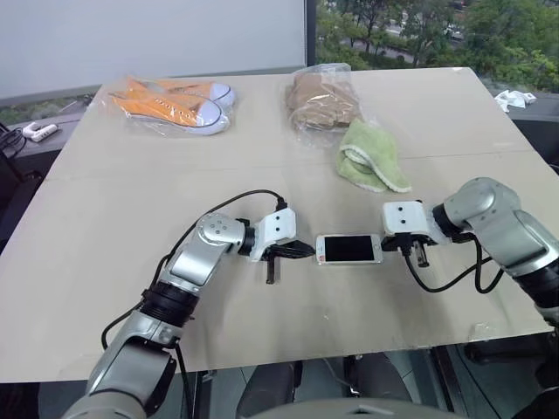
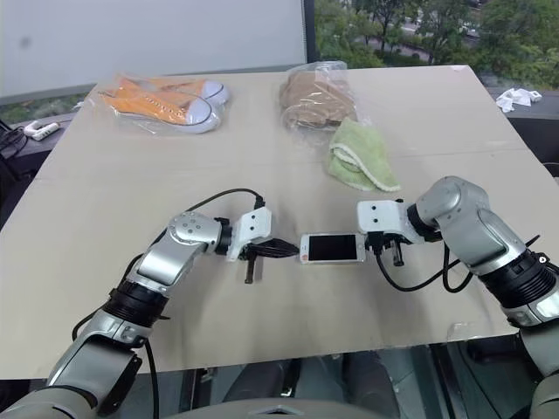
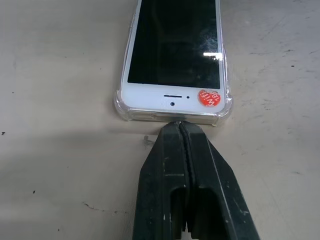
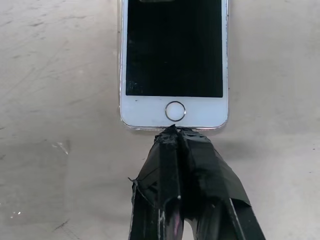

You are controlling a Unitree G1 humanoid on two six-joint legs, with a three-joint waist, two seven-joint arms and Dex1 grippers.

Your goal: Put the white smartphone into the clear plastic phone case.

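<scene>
I see the white smartphone (image 3: pixel 173 55) seated screen-up in the clear plastic phone case (image 3: pixel 222 102), flat on the table (image 1: pixel 131 218) between both grippers. Left gripper (image 3: pixel 180 125) pinched closed, tips at the earpiece end. Right gripper (image 4: pixel 172 131) closed too, tips at the home-button end.

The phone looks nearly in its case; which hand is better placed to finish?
Probably neither: the shut left hand and the shut right hand each meet one end of the white smartphone, already inside the clear case.
</scene>
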